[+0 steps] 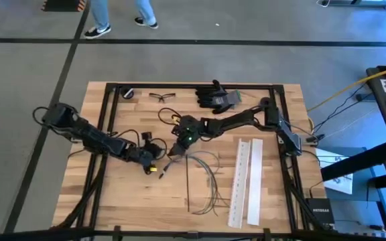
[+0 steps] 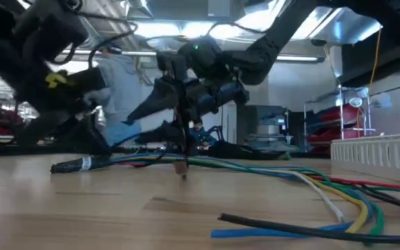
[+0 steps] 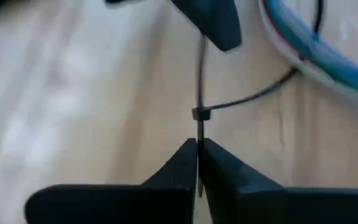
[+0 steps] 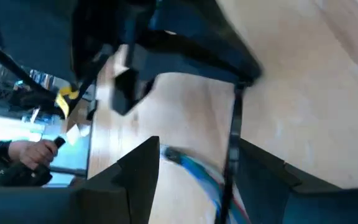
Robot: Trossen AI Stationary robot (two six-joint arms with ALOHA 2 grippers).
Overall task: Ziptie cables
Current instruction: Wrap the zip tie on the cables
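At table centre: both grippers meet over the near ends of the cables.
Left gripper (image 3: 197, 163): fingers pressed together, clamped on the zip tie (image 3: 200, 115) tail just below its head.
Right gripper (image 4: 194, 165): at 2 o'clock from the left one; fingers apart, the tie strap running between them.
Zip tie: thin black strap, its loop trailing off toward the cables.
Cables (image 1: 206, 177): loose on the wood, spreading toward 5 o'clock from the grippers; coloured wires show at bare ends.
White strips (image 1: 246, 181): two, side by side, at 3 o'clock from the cables.
Gloves (image 1: 216, 96): black, at 12 o'clock by the table's far edge.
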